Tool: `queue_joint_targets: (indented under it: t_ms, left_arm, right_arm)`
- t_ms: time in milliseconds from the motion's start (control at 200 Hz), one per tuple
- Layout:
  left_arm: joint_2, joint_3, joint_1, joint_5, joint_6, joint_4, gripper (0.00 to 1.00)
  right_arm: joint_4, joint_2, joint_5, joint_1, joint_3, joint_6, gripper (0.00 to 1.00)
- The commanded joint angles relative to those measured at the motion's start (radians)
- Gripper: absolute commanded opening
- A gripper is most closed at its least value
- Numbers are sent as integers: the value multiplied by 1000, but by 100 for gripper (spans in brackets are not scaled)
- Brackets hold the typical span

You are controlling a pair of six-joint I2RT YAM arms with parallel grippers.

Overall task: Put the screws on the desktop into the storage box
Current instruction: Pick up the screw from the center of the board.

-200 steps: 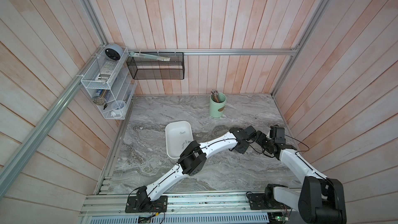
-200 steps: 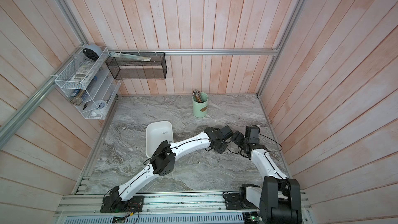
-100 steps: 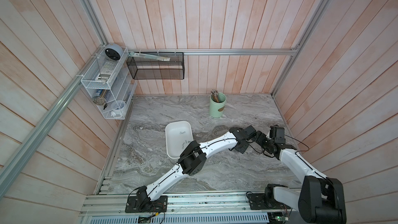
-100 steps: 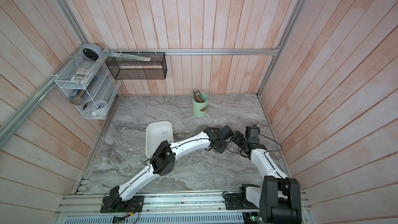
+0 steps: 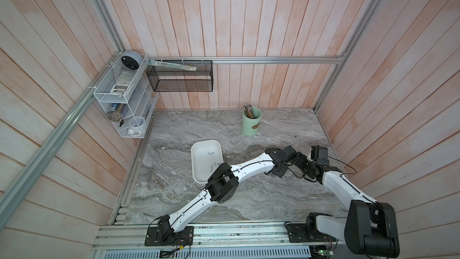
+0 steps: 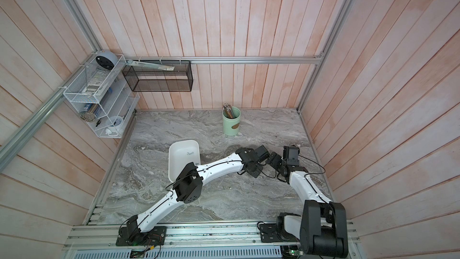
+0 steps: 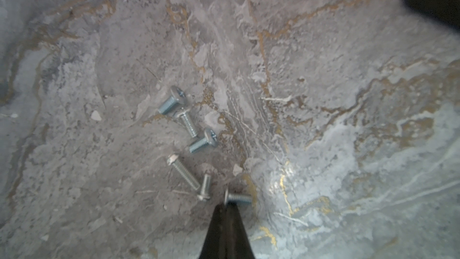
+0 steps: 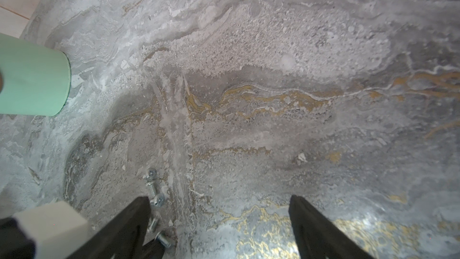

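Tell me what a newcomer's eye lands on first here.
The shut left gripper and the open right gripper meet over loose screws on the right side of the desktop; the left's tips sit at one screw's head. The white storage box sits on the left part of the desktop, a few screws inside.

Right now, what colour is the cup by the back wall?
The cup is pale mint green, with a brown patch; clearest in a top view.

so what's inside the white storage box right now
A few small screws lie on the storage box floor, along with a small printed mark. The left arm covers the box's near corner, so anything there is hidden.
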Motion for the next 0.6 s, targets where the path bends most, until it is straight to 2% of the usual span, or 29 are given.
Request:
queue_joint_targets:
  t_ms: [0,595]
  left_arm:
    - [3,-57,0,-11,8,-5,0]
    - [-284,-362,6,-65,-27,180,0]
  right_arm:
    - [-2,9,-13,-6,17,1,94]
    - [-26,47,-43,-6,37,-7,94]
